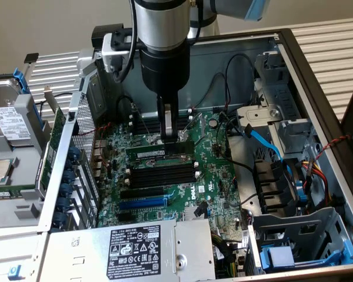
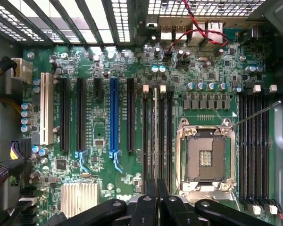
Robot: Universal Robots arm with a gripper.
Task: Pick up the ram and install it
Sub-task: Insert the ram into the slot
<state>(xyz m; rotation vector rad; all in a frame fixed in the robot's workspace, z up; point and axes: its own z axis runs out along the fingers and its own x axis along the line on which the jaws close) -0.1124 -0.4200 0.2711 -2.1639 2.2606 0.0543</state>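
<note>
1. Wrist view: the gripper [image 2: 156, 200] has its jaws drawn narrow, pinching the thin top edge of the ram [image 2: 155, 141] near one end
2. The ram stands on edge among the black memory slots [image 2: 145, 141], between the blue expansion slot [image 2: 114, 117] and the CPU socket [image 2: 206, 157]
3. In the exterior view the gripper [image 1: 168, 132] points straight down onto the ram [image 1: 156, 151], which runs across the green motherboard [image 1: 212, 176]
4. The motherboard sits inside the open case [image 1: 317, 88], with the power supply [image 1: 135, 249] at the case's near edge
</note>
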